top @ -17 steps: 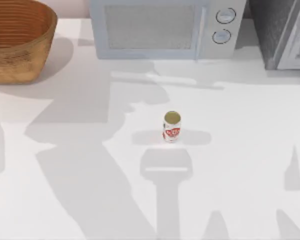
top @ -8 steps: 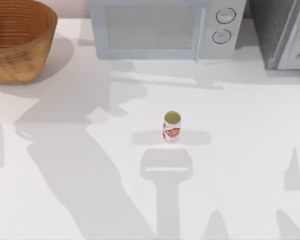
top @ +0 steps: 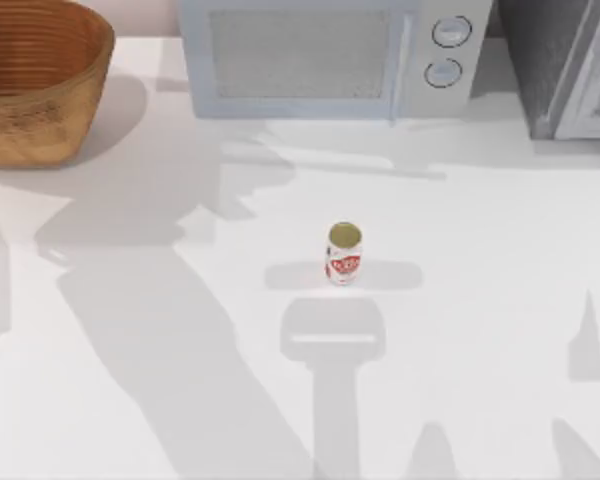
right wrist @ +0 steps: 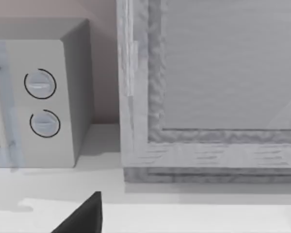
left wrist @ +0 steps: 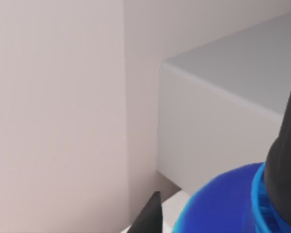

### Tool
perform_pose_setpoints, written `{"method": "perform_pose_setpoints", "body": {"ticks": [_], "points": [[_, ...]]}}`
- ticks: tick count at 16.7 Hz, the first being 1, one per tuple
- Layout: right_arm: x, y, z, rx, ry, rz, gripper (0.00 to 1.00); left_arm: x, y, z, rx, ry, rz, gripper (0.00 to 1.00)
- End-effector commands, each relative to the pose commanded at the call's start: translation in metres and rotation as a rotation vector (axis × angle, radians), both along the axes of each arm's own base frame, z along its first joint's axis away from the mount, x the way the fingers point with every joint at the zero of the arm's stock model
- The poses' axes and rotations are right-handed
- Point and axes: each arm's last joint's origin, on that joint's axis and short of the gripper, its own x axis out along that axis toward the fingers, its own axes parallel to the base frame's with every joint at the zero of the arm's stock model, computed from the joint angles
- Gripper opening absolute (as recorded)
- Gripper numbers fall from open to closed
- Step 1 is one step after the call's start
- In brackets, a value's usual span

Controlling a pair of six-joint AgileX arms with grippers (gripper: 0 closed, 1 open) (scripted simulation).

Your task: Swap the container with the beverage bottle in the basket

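Note:
The beverage bottle (top: 343, 254), white with a red label and a dull gold top, stands upright at the middle of the table. The wicker basket (top: 40, 110) sits at the back left corner, and its visible inside holds nothing. In the left wrist view a rounded blue container (left wrist: 213, 216) sits between the dark jaws of my left gripper (left wrist: 218, 194), held up near the wall beside a grey box. A dark piece of my right gripper (right wrist: 85, 216) shows in the right wrist view.
A grey microwave (top: 320, 60) stands along the back edge, its two dials (right wrist: 41, 102) on the right. A textured grey cabinet (top: 570, 70) fills the back right corner. Arm shadows lie across the white table (top: 500, 330).
The large arm shadow on the table's left half has drifted leftward. The bottle and basket have not moved.

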Motion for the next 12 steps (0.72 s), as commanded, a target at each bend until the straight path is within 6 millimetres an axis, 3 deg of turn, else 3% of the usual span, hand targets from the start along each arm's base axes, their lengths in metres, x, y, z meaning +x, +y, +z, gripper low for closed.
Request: {"method": "perform_pose_setpoints", "body": {"ticks": [12], "points": [[0.0, 0.0, 0.0, 0.0, 0.0, 0.0, 1.0, 0.024, -0.028, -0.025, 0.0, -0.006, -0.004, 0.0]]}}
